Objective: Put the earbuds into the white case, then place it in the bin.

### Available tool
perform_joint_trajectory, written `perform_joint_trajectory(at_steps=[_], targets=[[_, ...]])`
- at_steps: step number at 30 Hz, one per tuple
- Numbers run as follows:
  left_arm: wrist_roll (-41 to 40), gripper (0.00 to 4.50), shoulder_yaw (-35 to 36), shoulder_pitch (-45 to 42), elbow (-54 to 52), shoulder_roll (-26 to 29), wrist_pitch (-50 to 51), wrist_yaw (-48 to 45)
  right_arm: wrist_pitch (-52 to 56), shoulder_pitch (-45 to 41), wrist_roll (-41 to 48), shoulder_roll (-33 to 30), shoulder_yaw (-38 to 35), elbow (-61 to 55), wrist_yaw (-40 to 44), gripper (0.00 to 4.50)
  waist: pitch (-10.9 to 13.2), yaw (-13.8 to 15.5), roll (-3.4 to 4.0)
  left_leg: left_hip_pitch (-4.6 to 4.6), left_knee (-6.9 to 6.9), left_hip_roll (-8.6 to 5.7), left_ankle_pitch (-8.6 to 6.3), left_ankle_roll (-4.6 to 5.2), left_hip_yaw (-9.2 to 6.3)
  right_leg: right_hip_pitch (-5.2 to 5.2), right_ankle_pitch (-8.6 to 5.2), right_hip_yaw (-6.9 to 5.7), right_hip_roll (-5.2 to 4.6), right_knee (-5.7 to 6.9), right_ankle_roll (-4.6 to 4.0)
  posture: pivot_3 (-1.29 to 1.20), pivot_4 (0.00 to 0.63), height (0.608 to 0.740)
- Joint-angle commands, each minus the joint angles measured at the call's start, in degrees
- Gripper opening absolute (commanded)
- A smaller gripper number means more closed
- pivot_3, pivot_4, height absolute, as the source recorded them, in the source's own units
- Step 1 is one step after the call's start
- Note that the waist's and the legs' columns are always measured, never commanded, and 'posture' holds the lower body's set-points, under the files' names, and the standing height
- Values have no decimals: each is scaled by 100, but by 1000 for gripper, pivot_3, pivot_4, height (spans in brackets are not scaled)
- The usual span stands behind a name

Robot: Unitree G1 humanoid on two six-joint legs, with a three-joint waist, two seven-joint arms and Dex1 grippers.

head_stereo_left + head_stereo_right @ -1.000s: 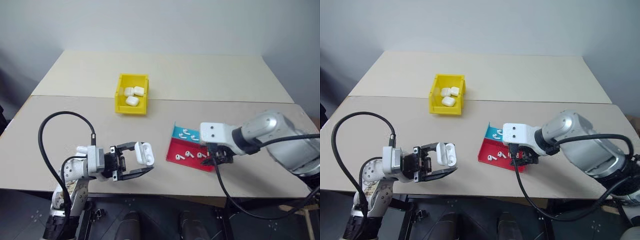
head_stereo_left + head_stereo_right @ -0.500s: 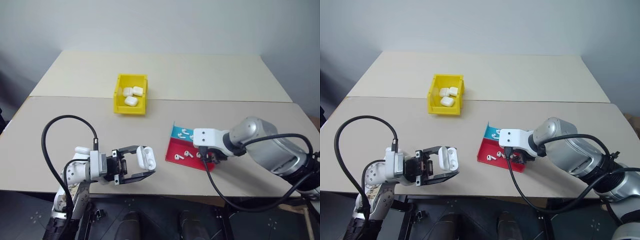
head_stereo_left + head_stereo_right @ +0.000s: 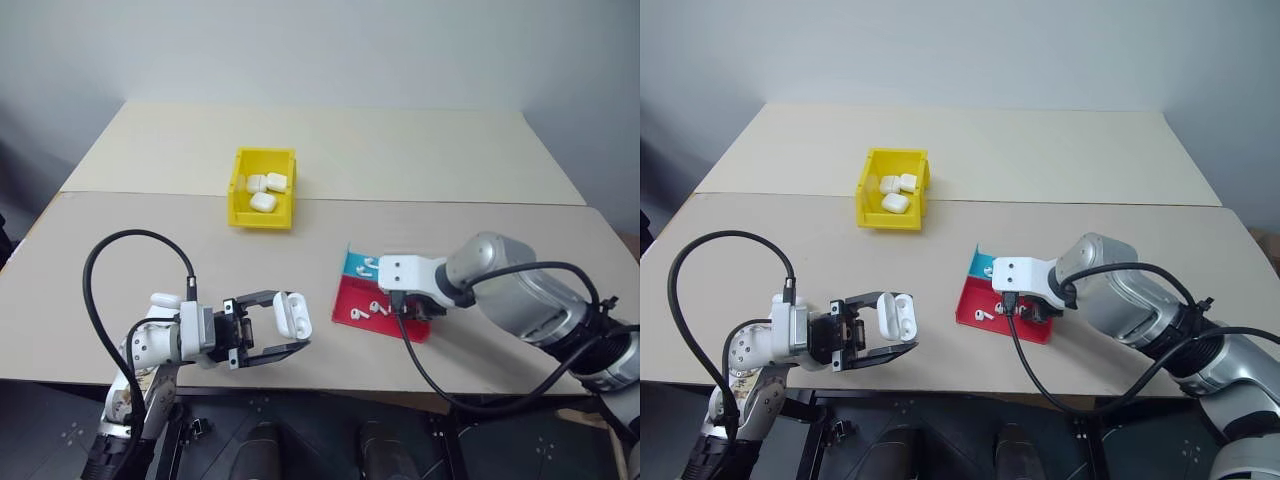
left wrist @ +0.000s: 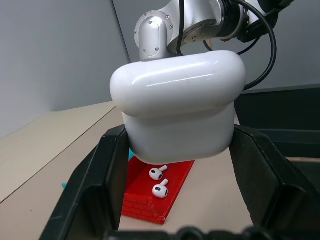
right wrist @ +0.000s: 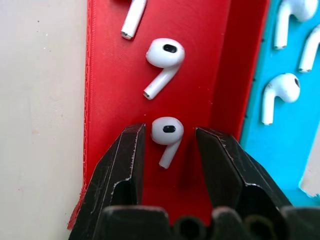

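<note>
My left gripper (image 3: 295, 320) hangs over the table's near edge, shut on the white case (image 3: 292, 313), whose lid stands open; the case (image 4: 177, 105) sits between the black fingers (image 4: 107, 185). My right gripper (image 5: 167, 145) points down into the red half of the tray (image 5: 210, 75). It is open, its jaws on either side of one earbud (image 5: 167, 131) with a small gap each side. A second earbud (image 5: 165, 54) lies just beyond it. More earbuds (image 5: 282, 87) lie on the blue half. The yellow bin (image 3: 262, 218) stands at mid-table.
Three closed white cases (image 3: 264, 201) lie inside the bin. The red-and-blue tray (image 3: 345, 297) sits near the front right of the beige table (image 3: 450, 170), under my right gripper (image 3: 412, 312). A black cable loops from my left arm.
My right gripper has sunk onto the red tray and its jaws have narrowed around one earbud. The left gripper keeps its hold on the case in the same place.
</note>
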Motion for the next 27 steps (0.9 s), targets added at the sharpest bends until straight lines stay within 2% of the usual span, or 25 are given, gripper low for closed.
perform_joint_trajectory(at_steps=[1,9,13,14,23,27], targets=[[-11,2762,-8,-52,-84,33,-186,24,-91,-85,-143,7,-58,-40,66,2056,0,0,0,0,0,0,0,0,0,0,0,0,0,0,0,0,150,740],[45,2762,-40,-18,10,57,-259,10,-174,-1,-266,12,-76,-1,162,2056,0,0,0,0,0,0,0,0,0,0,0,0,0,0,0,0,150,740],[65,2762,-71,12,-93,133,-124,76,-214,42,-285,4,-103,-29,177,1207,0,-2,0,0,0,0,0,0,0,0,0,0,0,0,0,0,150,740],[52,2762,-81,19,-124,158,-94,79,-217,47,-294,10,-106,-33,175,850,0,-2,0,0,0,0,0,0,0,0,0,0,0,0,0,0,150,740],[27,2762,-104,26,-60,271,-140,78,-224,72,-355,-15,-161,-140,221,850,0,-1,0,0,-2,0,0,0,0,0,0,0,0,-1,0,0,150,740],[-51,2762,-95,-34,-50,201,-174,96,-13,27,-37,-131,-660,-527,394,850,1,0,0,-1,-2,0,0,0,0,-2,0,0,0,-1,0,0,150,740]])
